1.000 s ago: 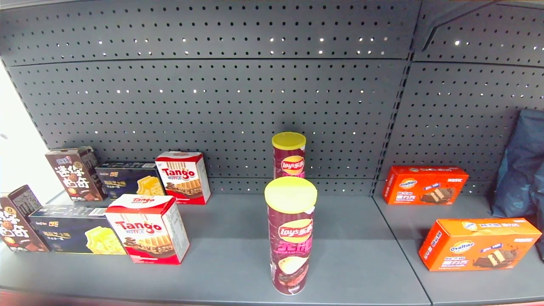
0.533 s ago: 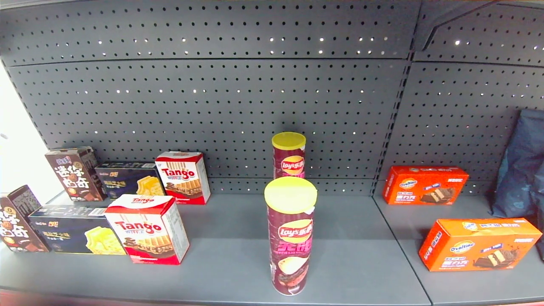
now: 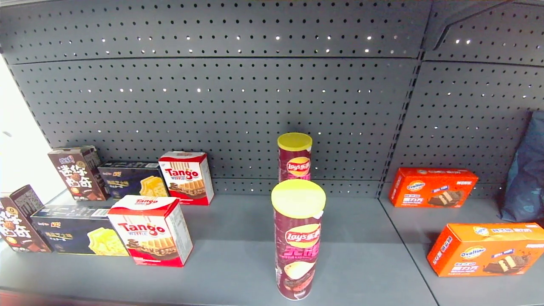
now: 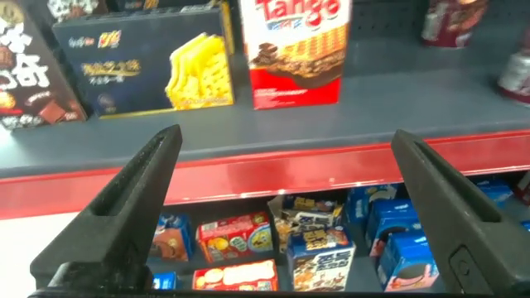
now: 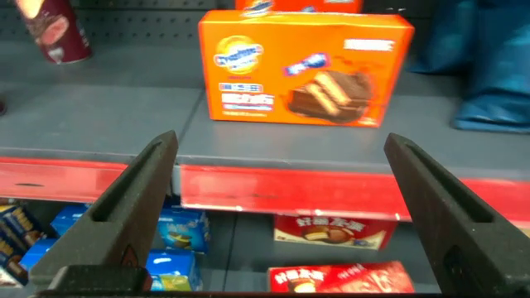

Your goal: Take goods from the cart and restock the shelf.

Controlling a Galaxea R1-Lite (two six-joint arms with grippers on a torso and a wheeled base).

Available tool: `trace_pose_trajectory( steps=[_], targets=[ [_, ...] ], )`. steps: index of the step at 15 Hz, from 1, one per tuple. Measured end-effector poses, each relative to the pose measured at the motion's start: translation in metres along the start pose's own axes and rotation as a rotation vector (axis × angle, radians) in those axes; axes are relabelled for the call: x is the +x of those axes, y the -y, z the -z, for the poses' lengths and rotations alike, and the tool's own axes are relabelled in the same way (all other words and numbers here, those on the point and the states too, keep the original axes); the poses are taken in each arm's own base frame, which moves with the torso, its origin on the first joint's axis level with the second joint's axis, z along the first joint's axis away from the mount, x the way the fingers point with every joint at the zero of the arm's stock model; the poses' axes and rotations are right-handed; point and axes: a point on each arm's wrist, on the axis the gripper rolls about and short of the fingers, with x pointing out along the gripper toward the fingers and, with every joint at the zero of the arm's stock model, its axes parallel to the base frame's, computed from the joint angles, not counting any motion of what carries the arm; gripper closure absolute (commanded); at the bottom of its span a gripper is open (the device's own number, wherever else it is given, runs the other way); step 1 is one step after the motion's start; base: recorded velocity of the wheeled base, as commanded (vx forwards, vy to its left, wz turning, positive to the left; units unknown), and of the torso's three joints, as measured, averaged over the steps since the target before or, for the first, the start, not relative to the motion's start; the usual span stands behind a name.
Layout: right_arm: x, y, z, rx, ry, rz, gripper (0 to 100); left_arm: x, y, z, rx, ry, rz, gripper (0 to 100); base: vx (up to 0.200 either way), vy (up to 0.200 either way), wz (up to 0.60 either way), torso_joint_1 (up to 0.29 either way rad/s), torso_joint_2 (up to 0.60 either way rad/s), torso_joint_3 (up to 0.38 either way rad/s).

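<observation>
I am seeing left tool (image 4: 286,139) and right tool (image 5: 281,142) spread wide, empty, facing the shelf (image 3: 238,259). I am judging the chip can (image 3: 297,242) light, stiff, slick, tippy; grip mid-body.

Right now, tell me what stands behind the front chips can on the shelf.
A second chips can, yellow-lidded, stands upright behind the front chips can, near the pegboard back wall. Its base is hidden by the front can's lid.

Left tool (image 4: 286,135) spread wide, empty — wafer box (image 4: 294,50) beside dark box (image 4: 149,66) on the shelf (image 4: 373,108)
</observation>
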Motion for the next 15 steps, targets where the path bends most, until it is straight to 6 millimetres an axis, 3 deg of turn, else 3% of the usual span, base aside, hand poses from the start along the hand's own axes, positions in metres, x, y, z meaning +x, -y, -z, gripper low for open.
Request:
trace_pose_trajectory(
  steps=[15],
  targets=[
    [0.0000,0.0000,0.0000,0.001,0.000,-0.001,0,0.0000,0.0000,0.0000,0.000,0.000,0.000,0,0.000,0.000,0.00,0.000,0.00,0.000]
  ],
)
